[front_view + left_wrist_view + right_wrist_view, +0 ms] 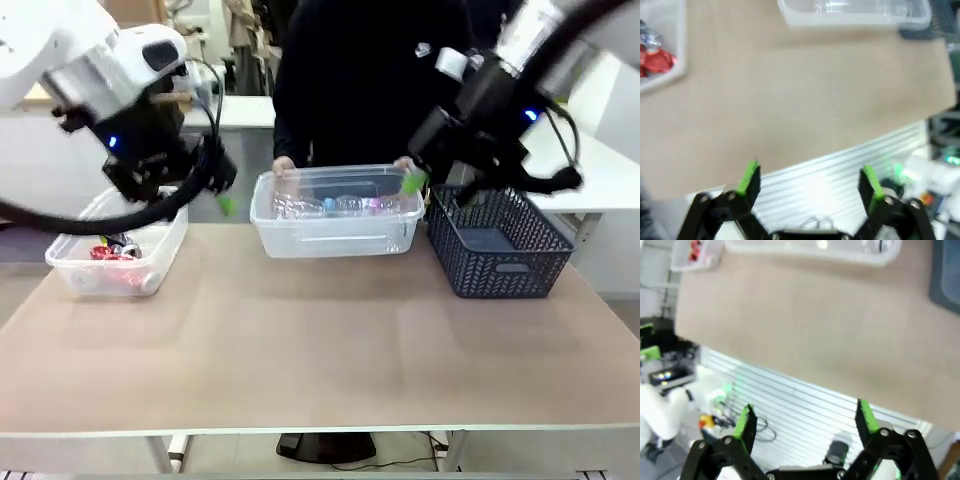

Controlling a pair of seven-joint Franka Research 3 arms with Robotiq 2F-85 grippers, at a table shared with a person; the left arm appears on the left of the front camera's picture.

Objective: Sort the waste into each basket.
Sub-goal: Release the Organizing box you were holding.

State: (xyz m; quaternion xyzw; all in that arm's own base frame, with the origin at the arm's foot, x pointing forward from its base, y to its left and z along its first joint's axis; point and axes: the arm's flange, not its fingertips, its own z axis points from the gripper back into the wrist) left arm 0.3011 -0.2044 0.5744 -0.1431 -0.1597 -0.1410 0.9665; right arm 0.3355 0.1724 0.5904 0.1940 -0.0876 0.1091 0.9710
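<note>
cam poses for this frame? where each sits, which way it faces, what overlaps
Front: between the arms, facing the person across the table; both arms show.
Left wrist: raised, looking down past the open left gripper at the table's near edge.
Right wrist: same, over the open right gripper.
Shared: both wrist views catch the middle clear tub and the red waste.

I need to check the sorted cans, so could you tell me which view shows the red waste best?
The front view: the red waste lies whole in the left tub. Both wrist views catch it cut off at a corner.
</note>
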